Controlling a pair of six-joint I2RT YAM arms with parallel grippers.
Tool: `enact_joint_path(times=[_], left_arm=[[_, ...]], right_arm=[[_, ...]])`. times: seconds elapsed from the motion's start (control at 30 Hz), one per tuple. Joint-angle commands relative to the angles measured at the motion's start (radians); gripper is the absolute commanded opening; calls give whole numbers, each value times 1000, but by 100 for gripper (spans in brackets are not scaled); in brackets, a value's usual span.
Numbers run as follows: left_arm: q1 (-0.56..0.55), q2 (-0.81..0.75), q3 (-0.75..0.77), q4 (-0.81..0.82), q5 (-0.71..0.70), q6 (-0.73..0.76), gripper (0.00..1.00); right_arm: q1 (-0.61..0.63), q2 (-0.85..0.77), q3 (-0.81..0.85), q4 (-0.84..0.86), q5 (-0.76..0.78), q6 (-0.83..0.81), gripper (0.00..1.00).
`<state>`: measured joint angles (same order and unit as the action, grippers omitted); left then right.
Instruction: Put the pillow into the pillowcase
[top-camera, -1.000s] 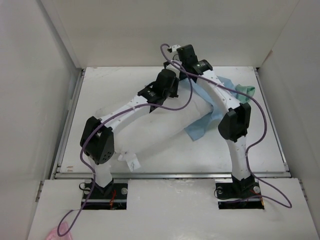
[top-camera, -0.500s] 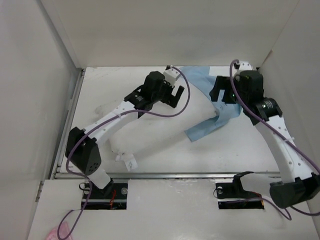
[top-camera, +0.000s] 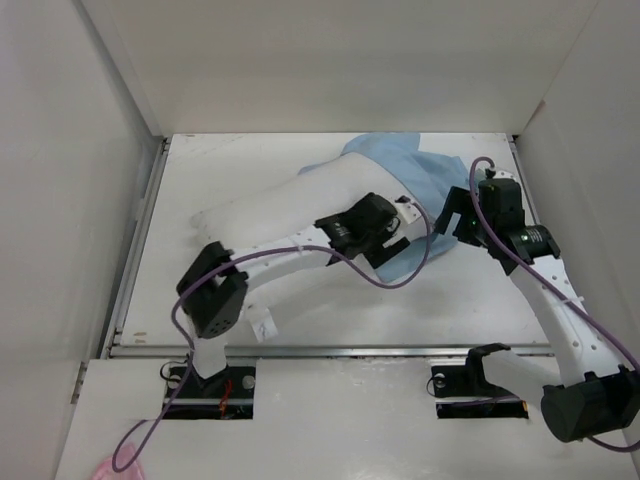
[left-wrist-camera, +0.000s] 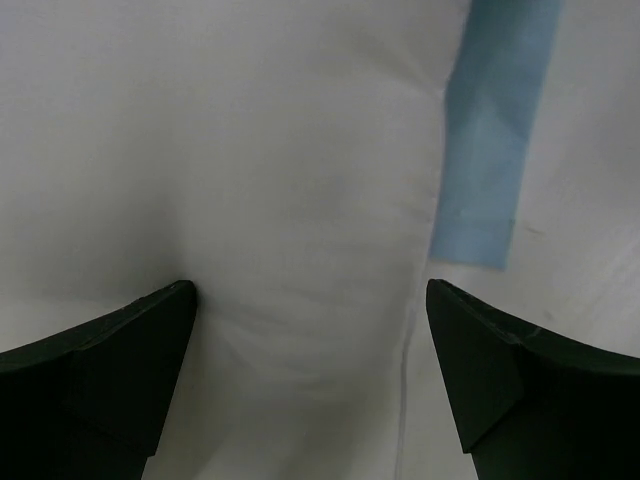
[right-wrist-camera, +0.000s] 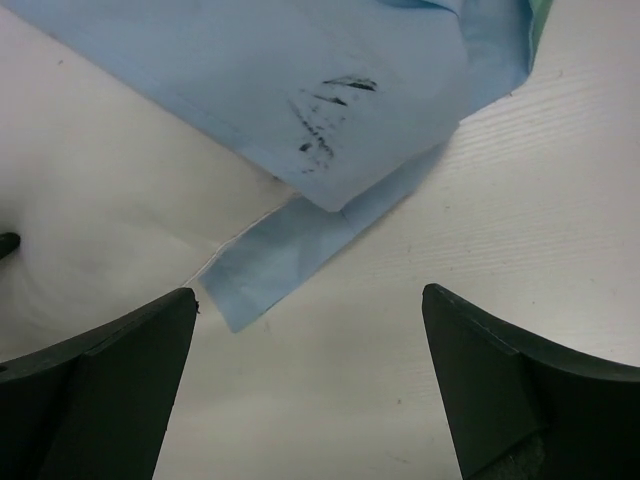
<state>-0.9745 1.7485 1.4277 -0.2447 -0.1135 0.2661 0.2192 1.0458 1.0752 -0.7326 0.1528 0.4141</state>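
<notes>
Top external view: the pillow (top-camera: 265, 212) is seen lying slantwise on the table (top-camera: 200, 160), its far right end overlapped by the blue pillowcase (top-camera: 400, 165); whether that end is inside cannot be told.

Left wrist view: the left gripper (left-wrist-camera: 308, 290) is spread wide, nothing grasped. White pillow fills the gap between the fingers; a blue strip of pillowcase is noted beyond the right fingertip.

Right wrist view: the right gripper (right-wrist-camera: 308, 292) is spread wide, nothing grasped. Bare table lies between the fingers; the pillowcase, with dark smudges, lies ahead of them.

The plump white rectangular pillow (top-camera: 265, 212) lies across the tabletop (top-camera: 480, 300), its right end inside the thin light-blue cloth pillowcase (top-camera: 400, 160) at far right.
</notes>
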Motion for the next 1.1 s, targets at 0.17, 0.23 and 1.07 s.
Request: enact_joint_path(times=[0.17, 0.23, 1.07], left_arm=[[0, 359, 216, -54, -537, -156, 32], [10, 403, 269, -54, -583, -180, 0], [19, 258, 332, -1, -506, -185, 0]], right_arm=[[-60, -41, -108, 97, -24, 28, 100], [-60, 3, -130, 171, -7, 8, 100], [-15, 499, 42, 736, 25, -92, 4]])
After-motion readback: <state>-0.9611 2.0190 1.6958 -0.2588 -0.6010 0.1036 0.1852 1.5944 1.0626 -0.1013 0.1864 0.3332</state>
